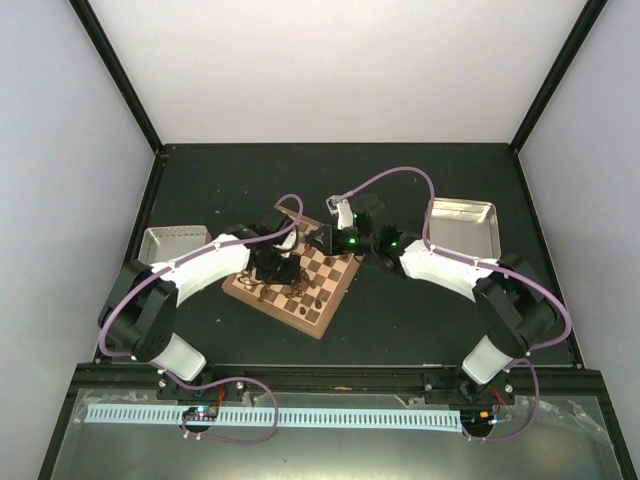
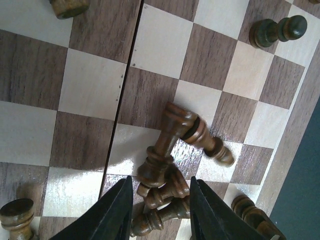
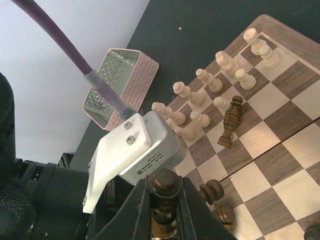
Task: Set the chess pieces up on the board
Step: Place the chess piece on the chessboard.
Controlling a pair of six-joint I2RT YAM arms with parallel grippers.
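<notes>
Two arms meet over the board [image 1: 322,302], which sits skewed mid-table between the left tray [image 1: 168,242] and right tray [image 1: 465,228]; from the top view both grippers are just dark blobs, so you can't read the fingers there; the wrist cams do the work. Left wrist view: the left gripper [image 2: 160,187] has its fingers spread apart, straddling a heap of dark pieces [image 2: 167,165] tumbled on their sides near the board's edge, and I can't tell if they touch any; a few more dark ones [image 2: 276,31] sit scattered around. The right wrist view has what the others don't: the right gripper [image 3: 164,182] clamped tight on a dark piece [image 3: 165,192] held above the board; pale pieces [image 3: 215,95] bunched in rough rows along the far edge, a lone dark piece [image 3: 230,122] just beside them; the left arm's camera housing [image 3: 135,155] and purple cable [image 3: 65,47] block the near-left part of the board.
</notes>
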